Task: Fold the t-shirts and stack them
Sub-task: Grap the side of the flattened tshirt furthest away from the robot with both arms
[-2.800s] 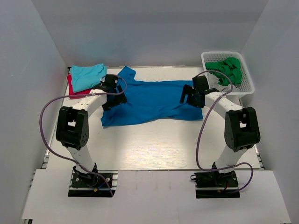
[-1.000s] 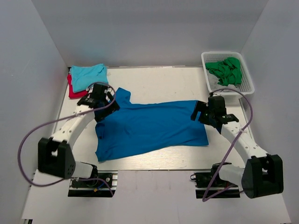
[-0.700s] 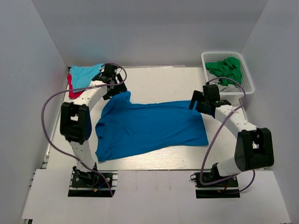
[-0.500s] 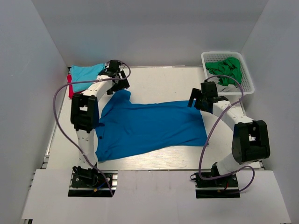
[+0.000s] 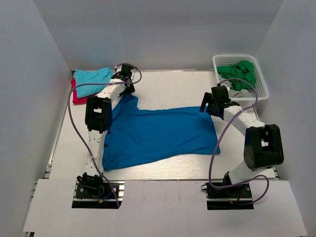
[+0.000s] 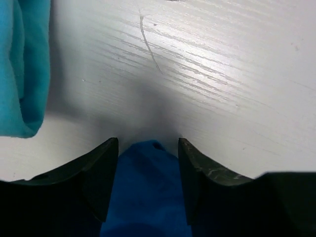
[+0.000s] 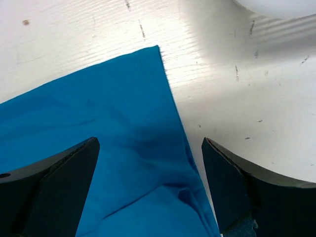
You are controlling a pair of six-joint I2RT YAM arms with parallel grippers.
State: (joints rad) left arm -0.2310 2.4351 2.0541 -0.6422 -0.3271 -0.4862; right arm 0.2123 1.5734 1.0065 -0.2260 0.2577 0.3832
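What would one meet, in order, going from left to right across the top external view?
turquoise t-shirt → left tool → right tool → white basket

The royal-blue t-shirt (image 5: 158, 131) lies spread open on the worktop in the middle of the frame, with its length running from left to right and a little tilted. One short sleeve points to the upper left, and its tip is rounded. The straight edge at the right side is flat, with a sharp upper corner. The lower left corner reaches toward the lower part of the frame. The cloth is mostly smooth, with some soft wrinkles. The turquoise t-shirt (image 5: 91, 76) is folded and lies at the upper left of the frame, apart from the blue sleeve. It rests on the red t-shirt (image 5: 78, 98), which shows only along its left and lower edge.
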